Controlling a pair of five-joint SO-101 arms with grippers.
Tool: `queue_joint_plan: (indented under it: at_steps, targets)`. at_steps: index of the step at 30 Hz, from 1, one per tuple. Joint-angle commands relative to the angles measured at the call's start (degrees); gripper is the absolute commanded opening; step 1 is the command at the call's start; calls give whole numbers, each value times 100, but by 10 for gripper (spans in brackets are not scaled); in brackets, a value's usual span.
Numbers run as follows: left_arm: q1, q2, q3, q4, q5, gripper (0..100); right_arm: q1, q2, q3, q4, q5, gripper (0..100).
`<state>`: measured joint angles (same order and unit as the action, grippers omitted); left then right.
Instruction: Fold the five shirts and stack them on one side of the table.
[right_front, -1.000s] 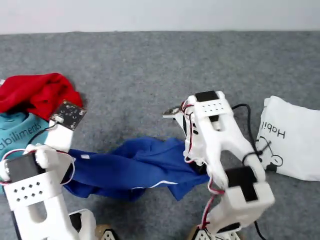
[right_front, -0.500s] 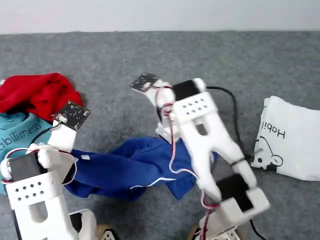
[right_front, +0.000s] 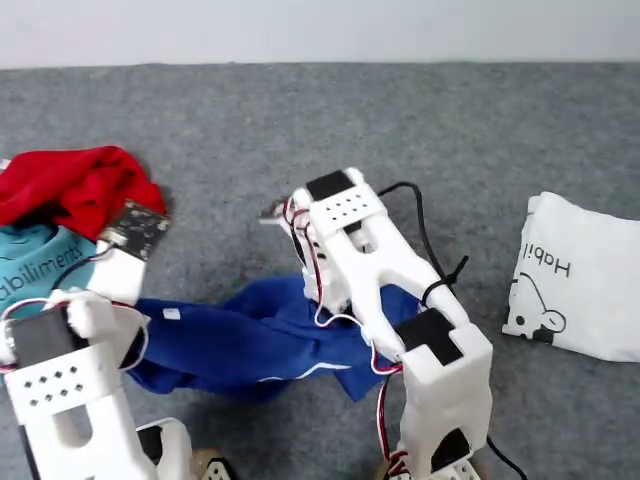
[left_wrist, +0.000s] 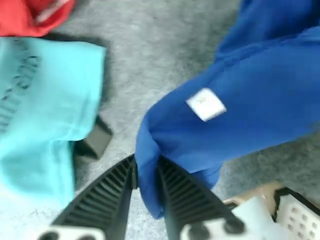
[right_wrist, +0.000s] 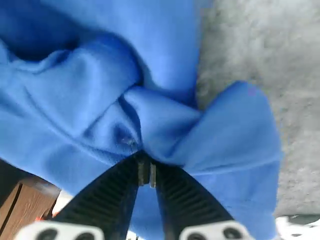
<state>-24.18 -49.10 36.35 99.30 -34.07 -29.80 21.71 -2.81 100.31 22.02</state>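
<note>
A crumpled blue shirt (right_front: 250, 340) lies stretched between the two arms near the table's front. My left gripper (left_wrist: 146, 172) is shut on its hem, close to a small white label (left_wrist: 205, 104). My right gripper (right_wrist: 146, 172) is shut on nothing, its fingertips on top of the same blue shirt (right_wrist: 150, 110). In the high view the right arm (right_front: 370, 270) bends over the shirt's right end and the left arm (right_front: 60, 370) stands at its left end. A red shirt (right_front: 75, 185) and a teal shirt (right_front: 35, 265) lie at the left. A white shirt (right_front: 580, 275) lies at the right.
The table is covered in grey carpet (right_front: 300, 120), bare across the back and middle. A small black block (left_wrist: 95, 140) lies by the teal shirt (left_wrist: 40, 115). Cables run along the right arm.
The right arm swung out toward the back left, then came down again onto the blue shirt's right end, which has bunched toward the left. The left arm has hardly moved.
</note>
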Motion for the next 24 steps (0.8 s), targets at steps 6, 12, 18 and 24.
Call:
queue_joint_plan:
  at_steps: [6,12,18,24]
  targets:
    - [-695,-123,-778,114,-9,13,-40,-1640,1855,259,246,9]
    - [-932,-185,-752,114,-18,13,75,-2967,1248,31,237,9]
    - [-651,-730,-479,114,-26,13,119,-2563,589,-998,229,9]
    - [-62,-1442,40,114,-9,13,66,-1279,-545,-1587,-97,9]
